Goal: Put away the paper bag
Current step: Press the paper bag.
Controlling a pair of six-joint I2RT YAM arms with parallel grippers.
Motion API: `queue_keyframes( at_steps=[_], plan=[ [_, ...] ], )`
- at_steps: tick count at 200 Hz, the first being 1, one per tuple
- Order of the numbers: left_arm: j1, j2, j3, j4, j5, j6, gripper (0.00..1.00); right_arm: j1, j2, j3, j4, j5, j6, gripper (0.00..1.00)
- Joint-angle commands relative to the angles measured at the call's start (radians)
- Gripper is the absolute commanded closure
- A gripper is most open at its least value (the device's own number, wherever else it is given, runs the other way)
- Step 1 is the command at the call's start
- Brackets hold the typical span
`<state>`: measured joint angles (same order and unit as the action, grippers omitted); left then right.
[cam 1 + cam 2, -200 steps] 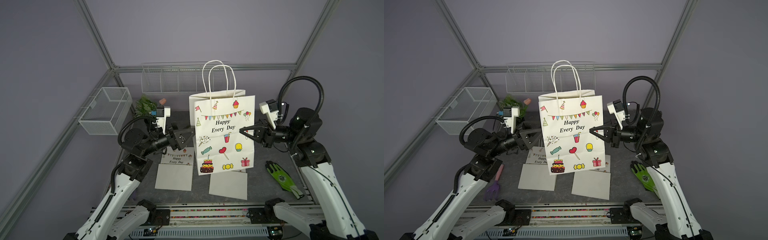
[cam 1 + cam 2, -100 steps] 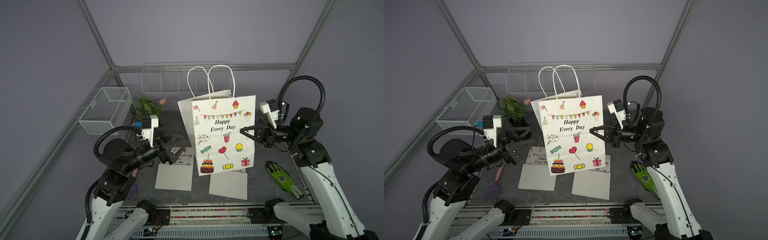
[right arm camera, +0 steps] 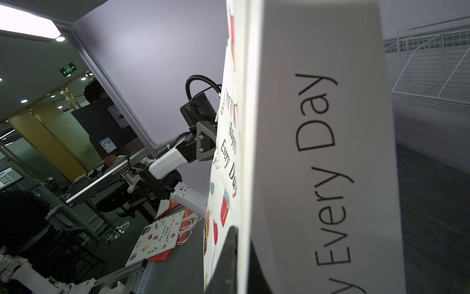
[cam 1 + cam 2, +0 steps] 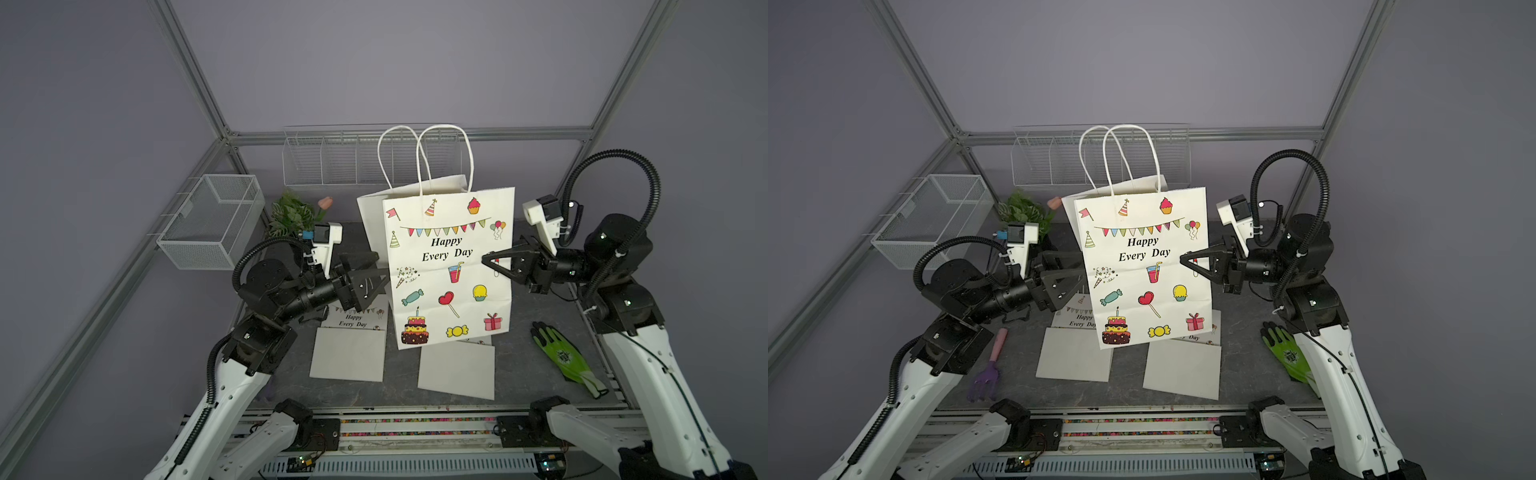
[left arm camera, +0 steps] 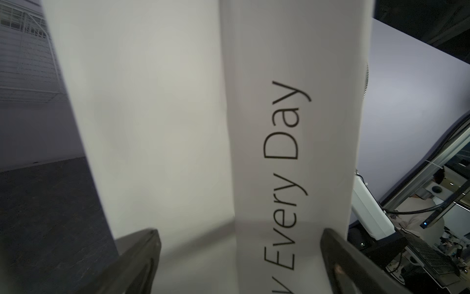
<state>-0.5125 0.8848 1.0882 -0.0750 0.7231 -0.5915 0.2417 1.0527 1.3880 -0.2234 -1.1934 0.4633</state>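
Grey bench [image 4: 528, 374], purple walls, and at centre stage stands the paper bag [image 4: 449, 270]: upright, handles up, printed face toward the near edge. The right hand [image 4: 486, 261] is pinched tight on the bag's right edge. The left hand [image 4: 381, 267] is spread wide at the bag's left side, a finger either side of the side panel, not clamping. Flat bags [image 4: 347, 353] lie beneath, and a green glove [image 4: 561, 357] lies near right.

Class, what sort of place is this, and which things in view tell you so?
Probably a robotics lab test cell inside an office: a left arm and right arm at a table, a metal frame with plain walls around them, and a desk and monitor beyond.
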Motion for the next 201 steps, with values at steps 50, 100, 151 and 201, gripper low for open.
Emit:
queue_keyframes(
  at_steps=[50,100,151,201],
  plan=[
    [-0.06,0.058,0.027,0.169,0.015,-0.101,0.02,0.047,0.01,0.016,-0.124,0.06,-0.129,0.93],
    [-0.065,0.028,0.061,0.004,-0.05,0.019,0.05,0.042,-0.018,0.015,-0.156,0.063,-0.165,0.93],
    [-0.061,-0.053,0.096,-0.31,-0.197,0.257,0.02,-0.019,-0.059,0.019,-0.042,-0.036,-0.041,0.93],
    [-0.051,-0.118,0.02,-0.335,-0.197,0.35,0.02,-0.032,-0.049,0.026,0.071,-0.102,0.087,0.93]
  ],
)
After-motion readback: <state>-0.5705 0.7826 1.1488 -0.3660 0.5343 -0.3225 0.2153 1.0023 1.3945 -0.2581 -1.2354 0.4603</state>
